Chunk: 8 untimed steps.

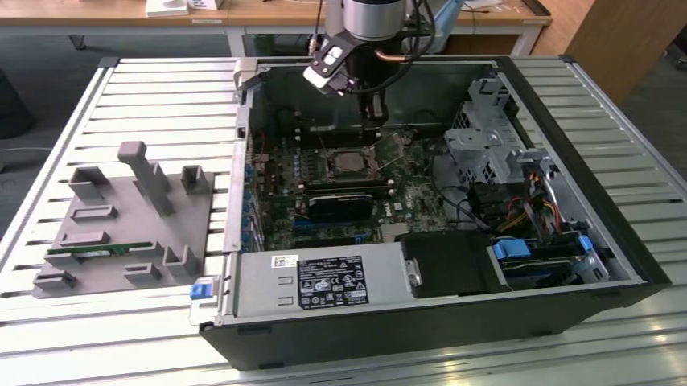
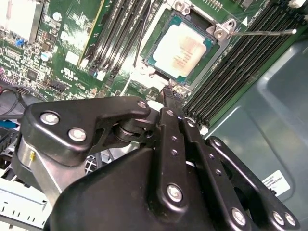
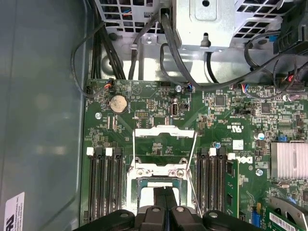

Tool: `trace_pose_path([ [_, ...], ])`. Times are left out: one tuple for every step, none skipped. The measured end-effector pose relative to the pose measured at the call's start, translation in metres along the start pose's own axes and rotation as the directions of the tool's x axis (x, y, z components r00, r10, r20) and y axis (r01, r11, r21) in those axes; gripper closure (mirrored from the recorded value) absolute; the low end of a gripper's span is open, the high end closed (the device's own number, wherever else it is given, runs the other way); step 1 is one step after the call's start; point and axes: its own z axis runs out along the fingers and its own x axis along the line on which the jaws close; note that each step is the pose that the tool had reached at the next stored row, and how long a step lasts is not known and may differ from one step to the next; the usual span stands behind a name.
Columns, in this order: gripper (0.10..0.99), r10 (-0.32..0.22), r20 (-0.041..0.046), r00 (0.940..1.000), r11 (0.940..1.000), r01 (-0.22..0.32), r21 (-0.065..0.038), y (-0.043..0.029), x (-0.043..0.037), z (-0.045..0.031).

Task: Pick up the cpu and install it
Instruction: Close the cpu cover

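Cpu (image 2: 183, 48): flat square, dull silver lid, thin green rim, seated in metal-framed socket (image 2: 214, 29) on green motherboard (image 2: 72, 53). Gripper (image 2: 172, 91): black jointed fingers pressed together, empty, tips beside socket edge.

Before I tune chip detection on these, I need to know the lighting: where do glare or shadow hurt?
Second wrist view: glare washes the cpu lid pale. First wrist view: the case wall carries a hazy reflection, and the cpu lies bright beside the gripper. Exterior view: the table is bright, the motherboard dim.
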Motion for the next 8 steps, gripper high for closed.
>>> trace_pose_path([
  [0.98,0.0,0.0,1.0,1.0,0.0,0.0,0.001,0.0,0.0001],
  [0.98,0.0,0.0,1.0,1.0,0.0,0.0,0.002,0.0,0.0001],
  [0.98,0.0,0.0,1.0,1.0,0.0,0.0,0.003,0.0,0.0002],
  [0.98,0.0,-0.0001,1.0,1.0,0.0,0.0,0.004,0.0,0.0003],
  [0.98,0.0,0.0,1.0,1.0,0.0,0.0,0.005,0.0,0.0003],
  [0.98,0.0,0.0,1.0,1.0,0.0,0.0,0.0059,0.0,0.0004],
  [0.98,0.0,0.0,1.0,1.0,0.0,0.0,0.0068,0.0,0.0004],
  [0.98,0.0,0.0,1.0,1.0,0.0,0.0,0.0079,0.0,0.0005],
])
